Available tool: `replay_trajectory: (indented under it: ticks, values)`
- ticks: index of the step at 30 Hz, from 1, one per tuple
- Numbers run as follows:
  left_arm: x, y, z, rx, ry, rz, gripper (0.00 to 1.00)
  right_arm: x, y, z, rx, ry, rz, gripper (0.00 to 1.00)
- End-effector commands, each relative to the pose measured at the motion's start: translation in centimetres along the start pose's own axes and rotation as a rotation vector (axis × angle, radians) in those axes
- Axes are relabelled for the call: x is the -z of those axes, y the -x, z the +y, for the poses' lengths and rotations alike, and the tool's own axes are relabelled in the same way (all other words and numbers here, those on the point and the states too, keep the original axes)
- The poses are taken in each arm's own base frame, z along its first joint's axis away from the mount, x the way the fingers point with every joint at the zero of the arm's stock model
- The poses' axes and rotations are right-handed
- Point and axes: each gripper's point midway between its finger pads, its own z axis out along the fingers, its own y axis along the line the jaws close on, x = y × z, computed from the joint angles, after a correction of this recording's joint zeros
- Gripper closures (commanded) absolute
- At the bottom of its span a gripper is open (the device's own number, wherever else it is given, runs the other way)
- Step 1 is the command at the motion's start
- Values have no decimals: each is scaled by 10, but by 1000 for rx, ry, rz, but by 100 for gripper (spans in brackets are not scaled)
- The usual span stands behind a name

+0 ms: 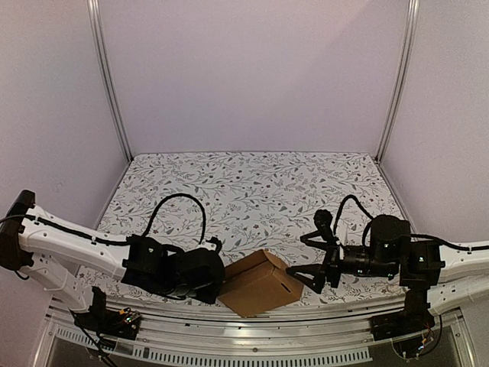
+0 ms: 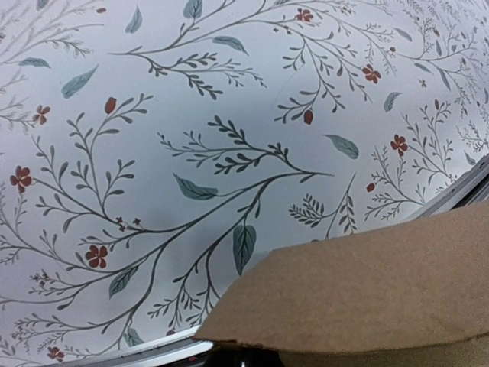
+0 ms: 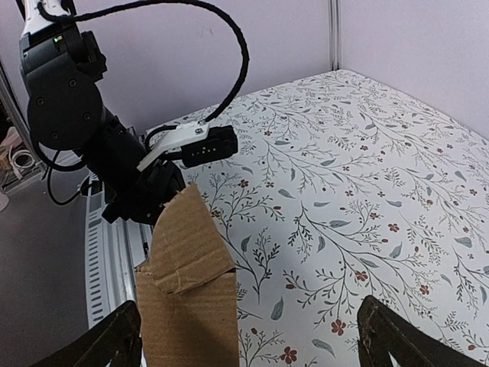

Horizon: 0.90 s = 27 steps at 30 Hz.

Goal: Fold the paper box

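Box (image 1: 260,284) gripped on one side only.
It is clamped by the left gripper (image 1: 218,277); the right gripper (image 1: 296,254) is spread wide just beside its other end.

Paper box (image 1: 260,284) of plain brown cardboard, unmarked, partly folded into a small rectangular shape. Sits at the near edge of the counter, about midway along it, turned at an angle to that edge. At its left end, one flap (image 3: 182,229) standing up, creased, with a ragged lower fold.
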Motion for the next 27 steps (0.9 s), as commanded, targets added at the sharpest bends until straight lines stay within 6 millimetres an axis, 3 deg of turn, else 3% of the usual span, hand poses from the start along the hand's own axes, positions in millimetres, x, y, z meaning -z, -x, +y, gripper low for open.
replay_trajectory:
  ticks: [1, 11, 27]
  values:
    - [9, -2, 7, -55, 45, 3, 100, 2, 6, 2, -23, 3, 6, 4]
    - [21, 12, 4, -68, 52, -34, 100, 1, -4, -6, -43, -34, 9, 5]
    - [31, 17, 2, -71, 66, -34, 100, -6, -25, -23, -93, -112, -24, 6]
